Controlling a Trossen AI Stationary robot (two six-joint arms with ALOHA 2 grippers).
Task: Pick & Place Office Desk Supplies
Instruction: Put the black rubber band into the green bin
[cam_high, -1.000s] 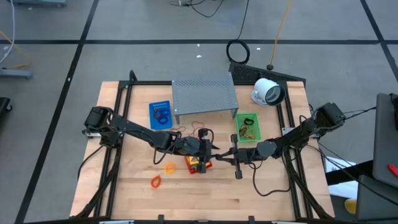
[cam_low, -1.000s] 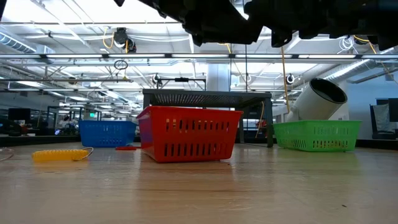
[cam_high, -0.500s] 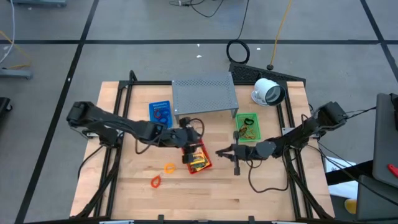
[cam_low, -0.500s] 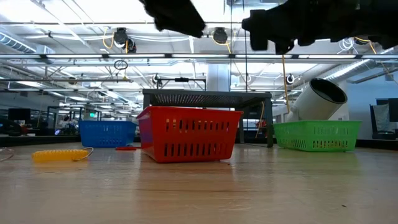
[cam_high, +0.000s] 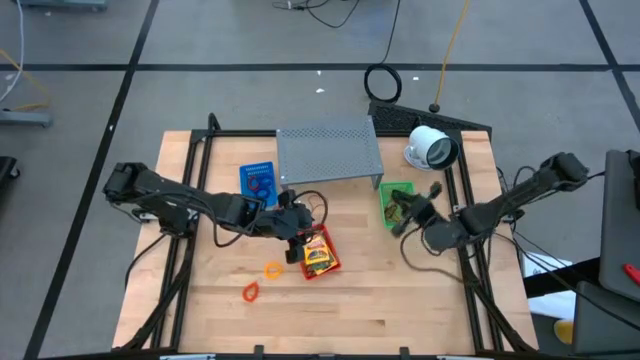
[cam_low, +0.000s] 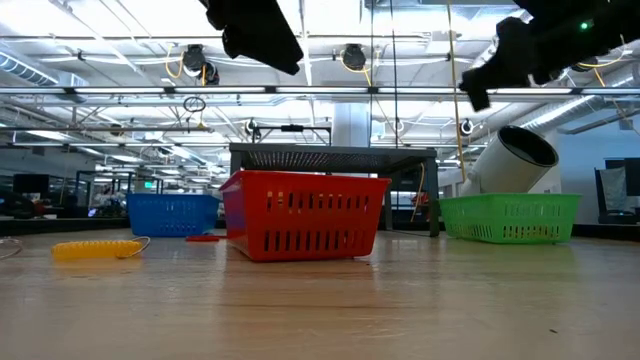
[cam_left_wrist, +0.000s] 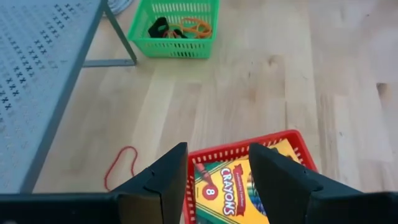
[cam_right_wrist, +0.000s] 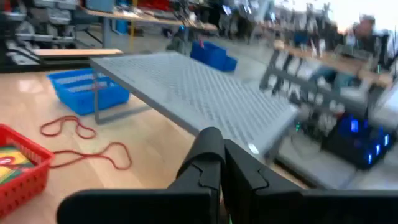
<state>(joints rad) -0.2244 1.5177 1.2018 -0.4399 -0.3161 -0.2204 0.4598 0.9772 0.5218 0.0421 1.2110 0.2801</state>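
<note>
Left gripper (cam_high: 296, 233) first: you see it hovering well above the far-left edge of the red basket (cam_high: 318, 254), its two dark fingers (cam_left_wrist: 163, 180) spread apart with nothing between them. Through the gap, the wrist view shows a yellow crayon packet (cam_left_wrist: 233, 190) lying inside that basket, so a packet is already placed and this arm looks to be between picks.

Moving outward on the wooden table (cam_high: 340, 310), a thin red rubber-band loop (cam_left_wrist: 119, 167) lies on the bare wood between the red basket and the grey perforated shelf (cam_high: 329, 153). Two orange pieces remain loose nearer the front: one small orange loop (cam_high: 272, 269) just left of the red basket, and another orange item (cam_high: 251, 292) further toward the front-left. A blue basket (cam_high: 258, 182) sits left of the shelf.

Right gripper (cam_high: 432, 193) is raised over the green basket (cam_high: 397, 204), fingers pressed together and holding nothing you can see. That basket already holds a few bands and dark pieces. A white round device (cam_high: 431, 148) rests behind it.

Judging from this, the next move calls for you to swing the left arm to a loose loop, lower the spread fingers around it, and pinch low against the wood, since the loops are thin and flat
</note>
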